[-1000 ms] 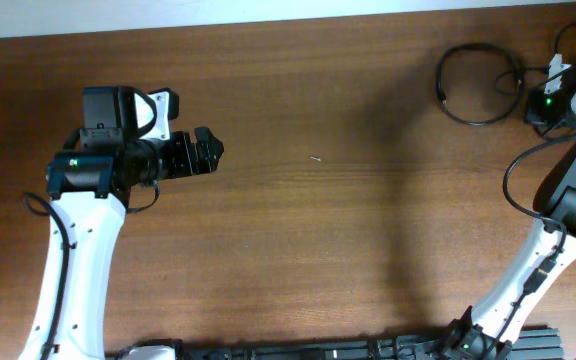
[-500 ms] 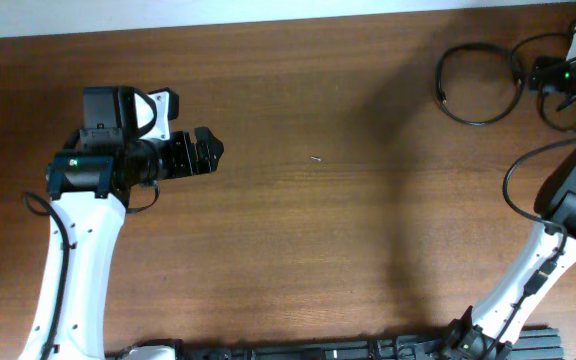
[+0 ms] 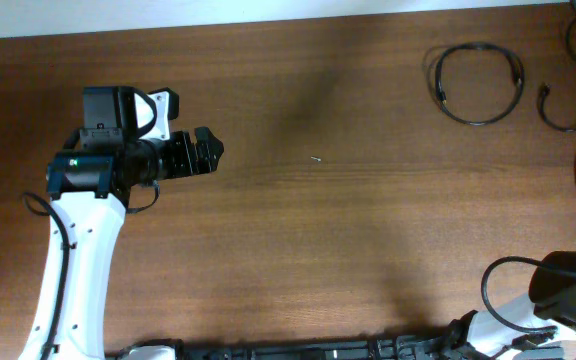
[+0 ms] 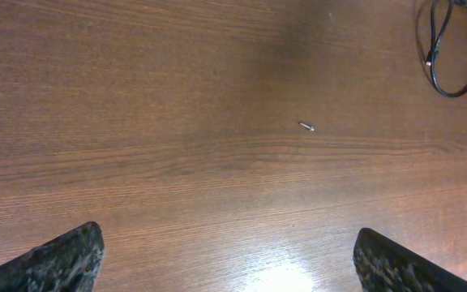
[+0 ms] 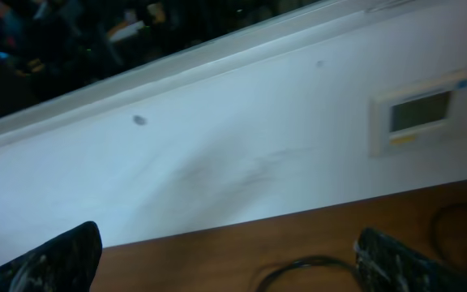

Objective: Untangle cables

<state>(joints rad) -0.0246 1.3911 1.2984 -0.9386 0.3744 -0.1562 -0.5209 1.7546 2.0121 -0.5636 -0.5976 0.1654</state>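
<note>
seen from overhead, the left end effector (image 3: 214, 150) hangs over the brown wooden surface (image 3: 368, 240) toward 9 o'clock, its tip aimed at 3 o'clock, on the white left arm (image 3: 73, 260) that comes up from 7 o'clock. in the left wrist view its fingers (image 4: 63, 259) sit in the two lower corners, spread wide, with only bare wood between them and nothing pinched. a tiny pale speck (image 3: 315, 158) lies near the centre of the surface, well apart from everything else. the looped cable (image 3: 442, 93) rests flat at about 1 o'clock as one closed round ring, far from the left end effector; the left wrist view shows it at its own 1 o'clock. just to the ring's 3 o'clock side, not touching it, the second cable (image 3: 546, 97) lies as an open hook. more thin black cord is cut off at the 2 and 3 o'clock edges; i cannot tell whether it is cable or arm wiring. only the lower part of the right arm (image 3: 568, 285) shows, at 5 o'clock. the right end effector (image 5: 225, 264) is outside the overhead view; its own camera shows both fingers wide apart, gripping nothing, facing a white wall (image 5: 217, 154) with a small display panel (image 5: 416, 118) at 2 o'clock, and blurred dark cord on the strip of surface at 6 o'clock.
</note>
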